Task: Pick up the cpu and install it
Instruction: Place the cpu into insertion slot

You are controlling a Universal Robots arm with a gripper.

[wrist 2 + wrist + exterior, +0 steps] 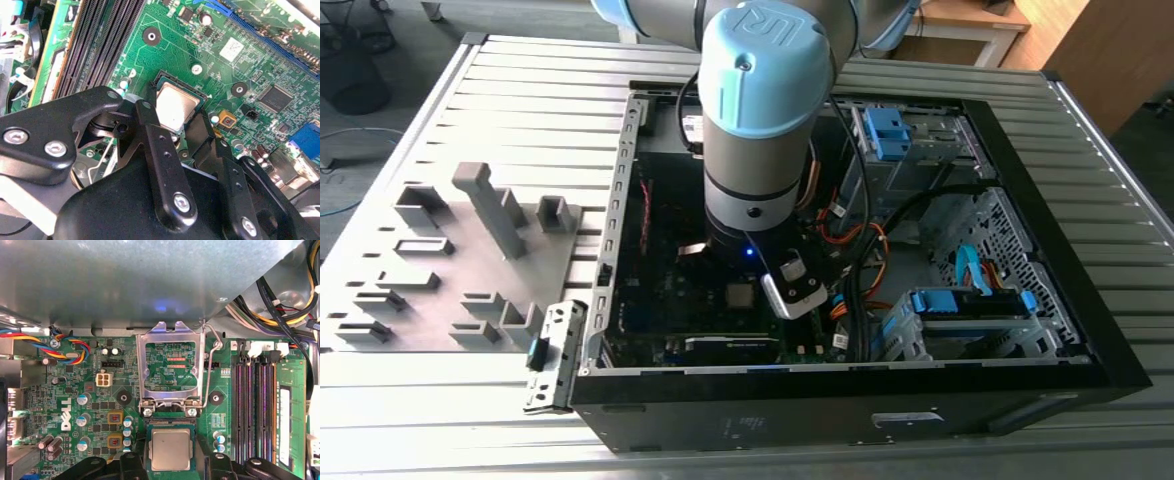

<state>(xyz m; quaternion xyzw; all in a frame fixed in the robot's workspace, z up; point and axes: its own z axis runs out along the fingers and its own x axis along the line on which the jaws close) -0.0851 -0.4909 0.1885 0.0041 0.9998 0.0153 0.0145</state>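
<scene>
The cpu [171,449] is a small square chip with a silver-grey metal top, lying flat in the black socket on the green motherboard [65,390]. It also shows in the second wrist view as the cpu [175,106], and in the exterior view as a pale square cpu [744,294] under the arm. My gripper [172,462] is directly over it. One black finger [150,125] stands on each side of the chip, touching its edges. The gripper is partly closed and holds the chip.
The socket's metal load plate [170,365] is flipped up, its lever [214,347] raised beside it. Memory slots [255,410] run alongside. Cables [854,240] and blue drive brackets [961,300] crowd the black case [854,400]. Grey fixture blocks [467,260] sit at the exterior view's left.
</scene>
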